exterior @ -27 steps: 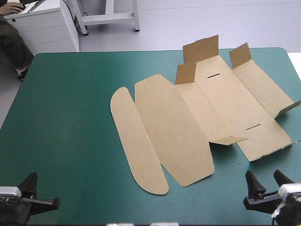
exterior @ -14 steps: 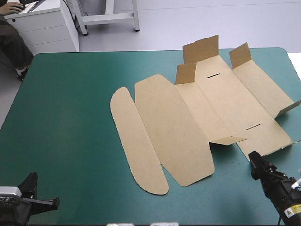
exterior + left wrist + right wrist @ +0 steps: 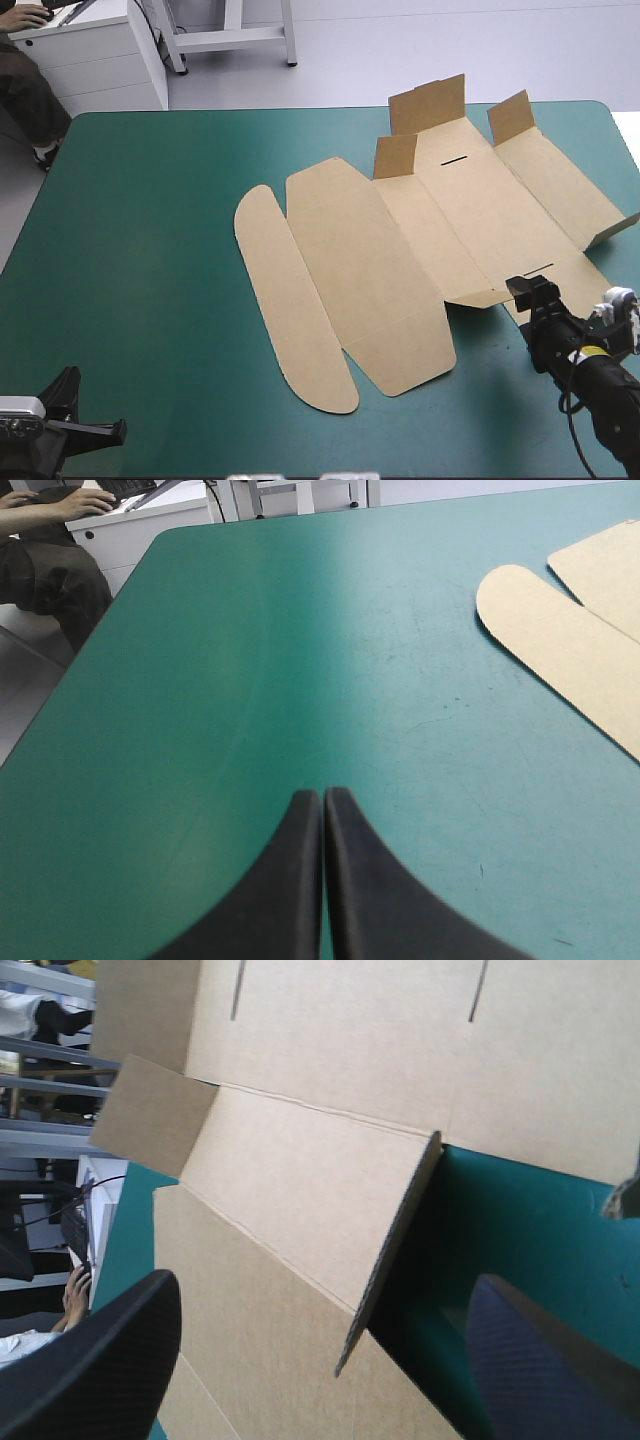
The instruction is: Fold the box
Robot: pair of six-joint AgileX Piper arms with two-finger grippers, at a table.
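Observation:
The brown box (image 3: 400,250) lies as a flat cut sheet across the middle and right of the table, its rounded lid flap (image 3: 290,300) toward the left. A small flap (image 3: 487,297) stands half raised at its near edge. My right gripper (image 3: 533,290) is still moving, open, just beside that flap. In the right wrist view the flap's edge (image 3: 392,1250) sits between the right gripper's (image 3: 320,1360) spread black fingers, untouched. My left gripper (image 3: 68,388) rests at the near left corner, shut and holding nothing (image 3: 322,810). The rounded lid flap (image 3: 560,630) lies well ahead of it.
Short flaps stand up at the box's far end (image 3: 428,103) (image 3: 510,116), and a side wall (image 3: 612,230) tilts up by the table's right edge. A wide stretch of teal-green cover (image 3: 150,250) separates the left gripper from the box.
The right arm has swung from the near right corner forward to the box's near edge, still moving toward the half-raised flap. The left arm and the box have not moved.

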